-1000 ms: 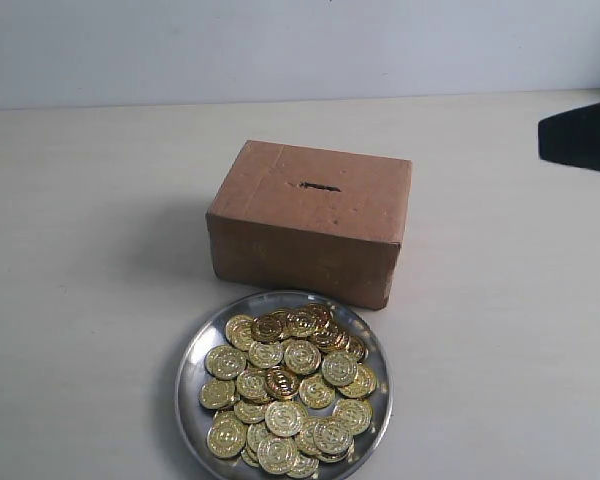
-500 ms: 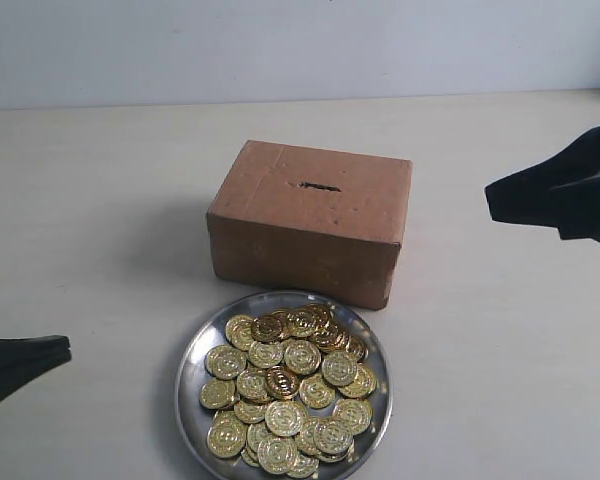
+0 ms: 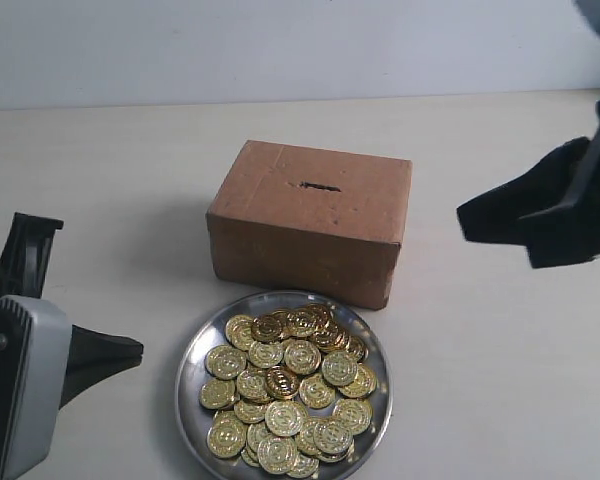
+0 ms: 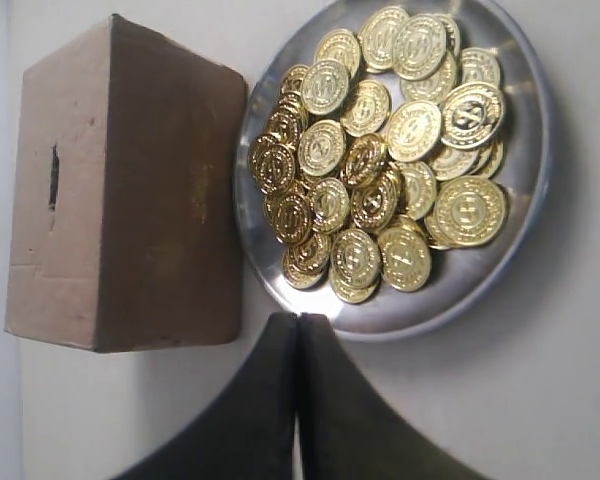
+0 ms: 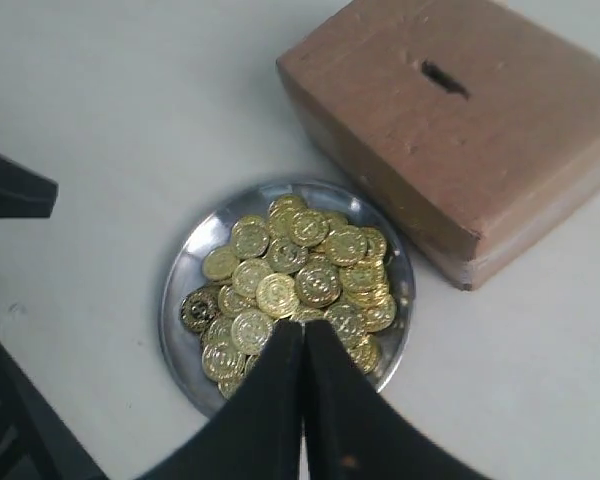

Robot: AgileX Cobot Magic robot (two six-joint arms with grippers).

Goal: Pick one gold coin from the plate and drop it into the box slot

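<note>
Left gripper (image 4: 298, 323) and right gripper (image 5: 303, 330) empty, jaws pressed together; no coin lifted yet.
The round shiny silver metal plate (image 4: 480, 305), heaped with gold coins (image 4: 380, 170), sits on the pale desk (image 3: 100, 180) ahead of both grippers' tips. The rectangular brown cardboard box (image 3: 310, 215) stands beyond it, narrow dark slot (image 3: 320, 186) on top. Picking, carrying and dropping all remain.

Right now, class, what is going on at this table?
Nothing is being handled yet. The left gripper and right gripper are both shut and empty, poised off to either side. The gold coins lie heaped on the plate beside the box, whose slot faces up. No coin has been picked.
</note>
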